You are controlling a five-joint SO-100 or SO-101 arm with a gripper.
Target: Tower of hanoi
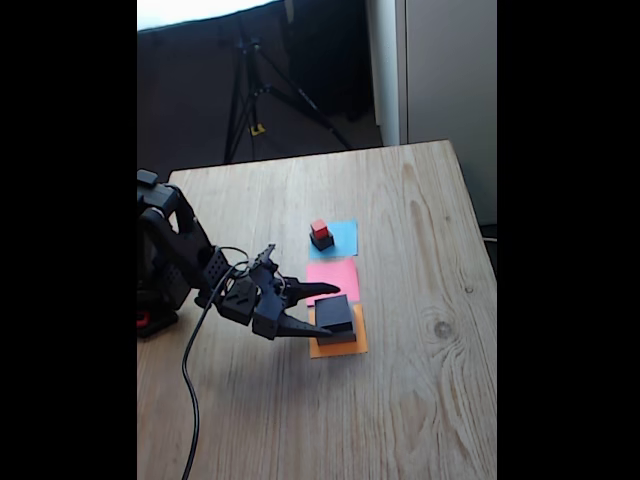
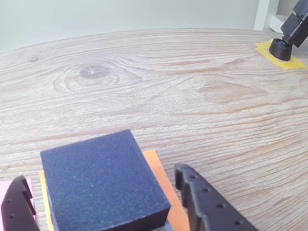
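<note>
While the jaws (image 1: 318, 310) are standing apart around the dark block (image 2: 103, 180), a pickup is getting under way.
Block is sitting on the orange square (image 1: 340, 345), 6 o'clock of the red cube (image 1: 319, 227); closing comes next.

The fixed view looks down from high above the table's (image 1: 420, 400) near edge, facing twelve o'clock toward a tripod (image 1: 250, 90). The wrist view sits low and close behind the gripper (image 2: 101, 192), facing across the tabletop. Both show the dark block (image 1: 334, 314) on the orange paper (image 1: 350, 346).
</note>
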